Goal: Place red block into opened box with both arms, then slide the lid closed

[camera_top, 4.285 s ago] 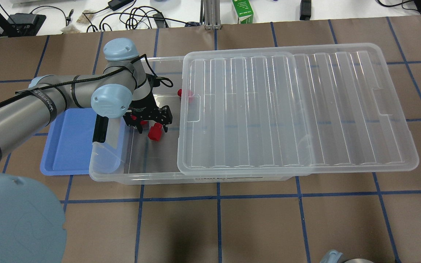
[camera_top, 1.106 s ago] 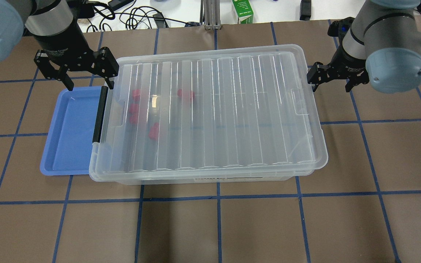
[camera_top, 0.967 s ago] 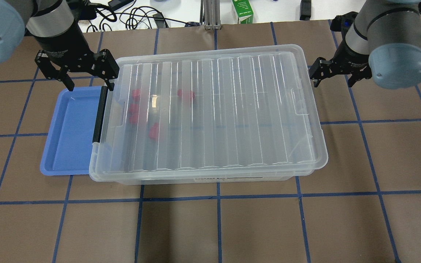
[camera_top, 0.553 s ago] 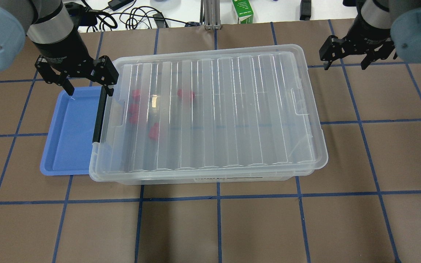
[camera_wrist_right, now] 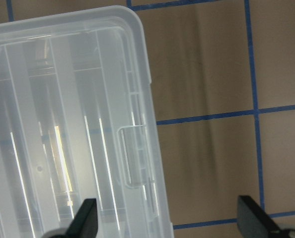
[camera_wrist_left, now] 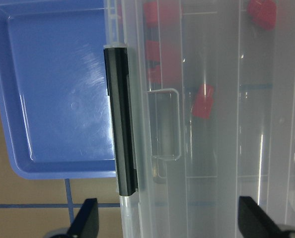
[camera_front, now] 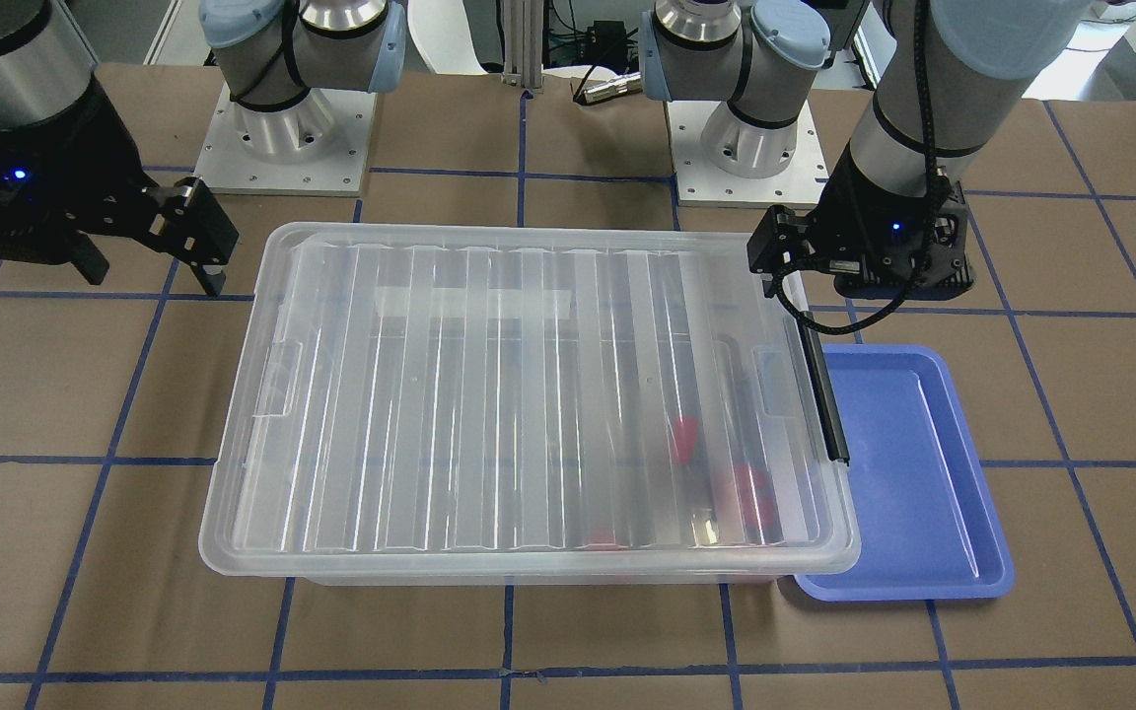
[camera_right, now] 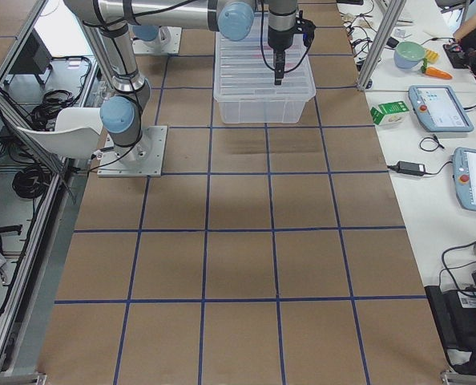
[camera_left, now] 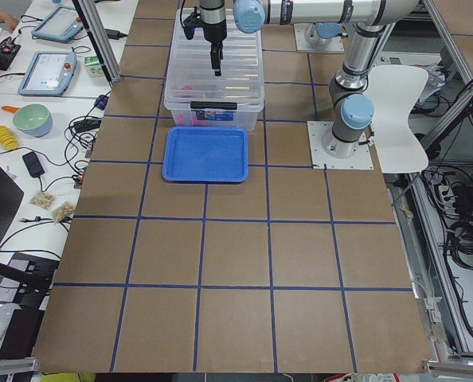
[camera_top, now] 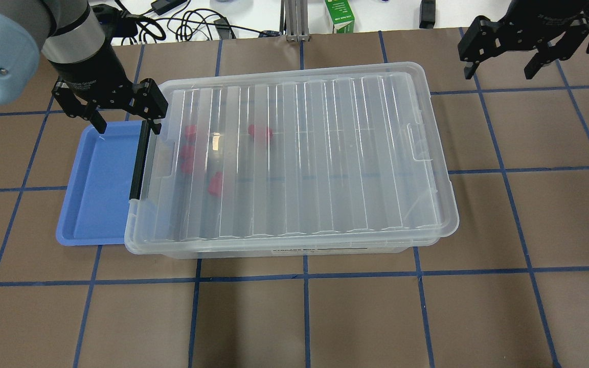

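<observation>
Clear ridged lid (camera_top: 325, 153) over red blocks (camera_top: 260, 132), blue tray (camera_top: 95, 194), brown blue-gridded table (camera_top: 356, 317).

Left tool (camera_top: 128, 126) and right tool (camera_top: 499, 70), both wide apart, seemingly empty.

We see clear, glossy plastic in the ridged lid (camera_top: 315, 158) and the box (camera_top: 223, 252), a matt black bar latch (camera_top: 139, 161), a smooth, faintly shiny blue plastic tray (camera_top: 95, 194), and a matt brown, paper-like worktop (camera_top: 376, 322) lined with blue tape (camera_top: 307, 317).
</observation>
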Tool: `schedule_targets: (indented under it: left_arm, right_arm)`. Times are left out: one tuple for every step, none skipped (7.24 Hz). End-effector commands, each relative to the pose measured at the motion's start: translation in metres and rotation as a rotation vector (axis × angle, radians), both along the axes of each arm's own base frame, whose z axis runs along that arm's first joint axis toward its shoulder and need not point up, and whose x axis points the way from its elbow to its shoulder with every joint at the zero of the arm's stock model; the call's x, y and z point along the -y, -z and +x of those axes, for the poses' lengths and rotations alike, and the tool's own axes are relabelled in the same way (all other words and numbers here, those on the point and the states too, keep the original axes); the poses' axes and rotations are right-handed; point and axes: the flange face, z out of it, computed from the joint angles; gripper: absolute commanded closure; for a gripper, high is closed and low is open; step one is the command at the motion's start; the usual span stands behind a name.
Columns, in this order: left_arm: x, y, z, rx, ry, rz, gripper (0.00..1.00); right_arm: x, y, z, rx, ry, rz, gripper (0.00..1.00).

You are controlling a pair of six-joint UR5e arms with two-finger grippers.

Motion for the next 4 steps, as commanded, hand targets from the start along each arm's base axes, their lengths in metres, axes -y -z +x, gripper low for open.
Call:
schedule_targets:
  left_arm:
    - [-0.0003,-0.0009,-0.0012,-0.008,-0.003,-0.002,0.00]
    - [-0.0010,-0.0032,-0.0015,-0.011,-0.003,-0.007,0.00]
    - [-0.0022,-0.0063,-0.0016,-0.011,-0.003,-0.013,0.00]
    - [-0.0022,-0.0093,-0.0017,-0.013,0.004,-0.019,0.00]
  right_arm:
    - [-0.0049,0.0064,0.0379,-0.008,-0.032,0.009,0.00]
    - [-0.0037,0.0063,0.0364,-0.008,-0.030,0.007,0.00]
    - [-0.0038,0.0071,0.0364,-0.008,-0.030,0.009,0.00]
    - [-0.0036,0.0069,0.0364,-0.008,-0.032,0.007,0.00]
